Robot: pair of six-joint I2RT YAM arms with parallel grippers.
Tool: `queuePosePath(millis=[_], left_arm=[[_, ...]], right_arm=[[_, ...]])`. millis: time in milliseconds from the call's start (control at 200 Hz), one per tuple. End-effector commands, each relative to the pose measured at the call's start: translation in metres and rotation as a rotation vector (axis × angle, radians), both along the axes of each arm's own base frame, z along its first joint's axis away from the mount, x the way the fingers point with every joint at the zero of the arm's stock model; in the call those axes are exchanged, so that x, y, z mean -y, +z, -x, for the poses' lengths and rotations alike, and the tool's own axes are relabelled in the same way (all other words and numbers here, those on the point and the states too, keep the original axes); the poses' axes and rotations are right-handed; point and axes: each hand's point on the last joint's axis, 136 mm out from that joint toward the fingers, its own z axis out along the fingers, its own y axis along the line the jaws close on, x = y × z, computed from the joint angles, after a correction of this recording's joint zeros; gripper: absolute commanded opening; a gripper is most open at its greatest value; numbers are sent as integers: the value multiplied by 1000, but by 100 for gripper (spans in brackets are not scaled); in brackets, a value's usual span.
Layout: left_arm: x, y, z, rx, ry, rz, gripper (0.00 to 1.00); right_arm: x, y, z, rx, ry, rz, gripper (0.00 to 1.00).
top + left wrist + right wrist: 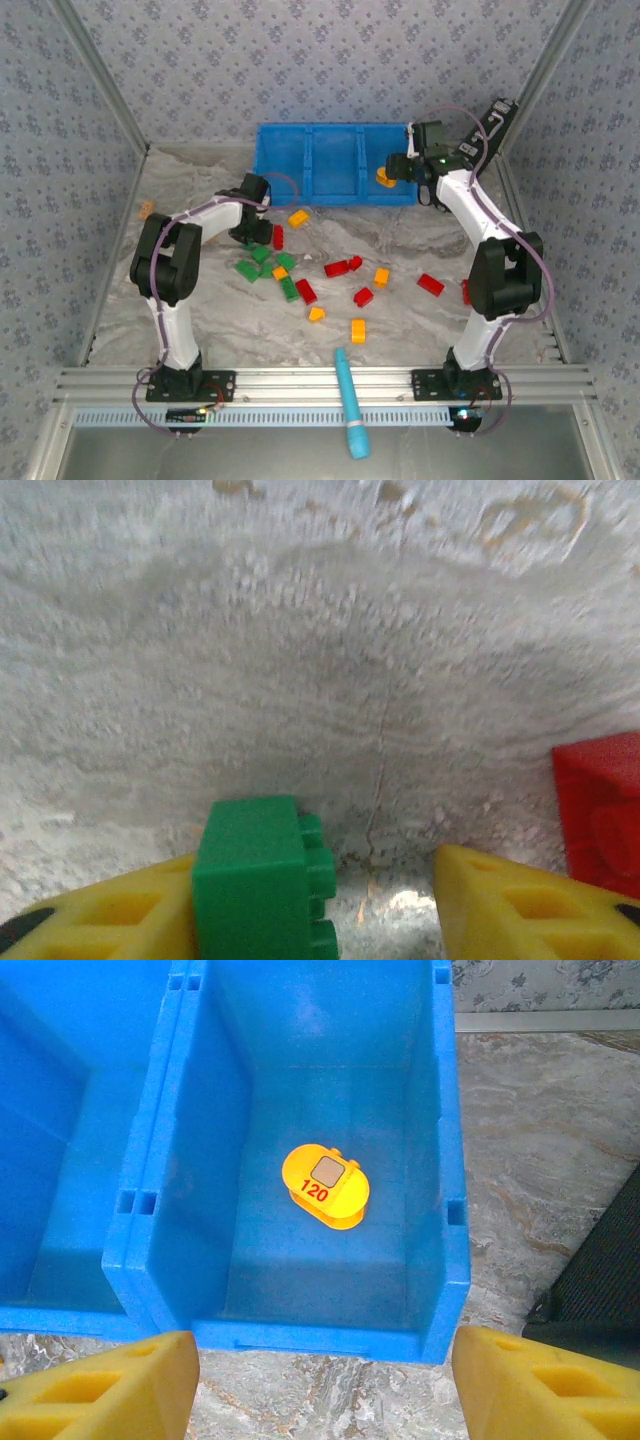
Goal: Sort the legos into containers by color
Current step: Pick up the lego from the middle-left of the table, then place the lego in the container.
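The blue bin (330, 127) with three containers stands at the back of the table. A yellow-orange rounded lego (325, 1187) marked 120 lies in the right compartment (440, 1160), seen from above as the orange piece (384, 177). My right gripper (325, 1345) hovers open over that compartment's near wall (395, 170). Red, green and yellow legos are scattered mid-table, such as a red one (343, 267) and a green one (288, 288). My left gripper (318, 865) is down at the table (248, 233). A green lego (260, 880) rests against its left finger, with a gap to the right finger.
A red lego (600, 810) lies just right of the left gripper. A teal cylinder (350, 400) lies across the front rail. A small tan scrap (146, 210) sits at the far left. A black device (600, 1280) stands right of the bin.
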Motion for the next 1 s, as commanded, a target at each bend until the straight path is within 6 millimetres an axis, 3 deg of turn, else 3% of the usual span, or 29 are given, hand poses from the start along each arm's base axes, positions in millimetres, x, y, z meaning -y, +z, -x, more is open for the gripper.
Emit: queuePosePath(millis=[0, 105, 245, 365, 470, 615, 795, 890, 1000], left_arm=[[-5, -12, 17, -76, 15, -31, 45], [-5, -13, 18, -79, 26, -29, 36], [-4, 0, 10, -44, 37, -22, 26], [4, 32, -6, 29, 42, 19, 20], [17, 72, -25, 120, 54, 94, 17], [47, 122, -47, 224, 33, 208, 16], [100, 178, -73, 357, -41, 316, 15], [131, 200, -87, 422, -78, 372, 16], [165, 210, -107, 466, -103, 432, 16]], right_arm=[[3, 14, 4, 30, -13, -4, 70], [5, 18, 7, 38, -18, 2, 70], [9, 20, 14, 38, -29, 3, 70], [10, 16, 24, 27, -38, -17, 70], [10, 11, 37, 13, -44, -41, 70], [15, -5, 70, -30, -76, -66, 71], [27, -37, 129, -108, -111, -77, 72], [32, -48, 154, -133, -126, -85, 73], [35, -60, 178, -162, -146, -111, 74]])
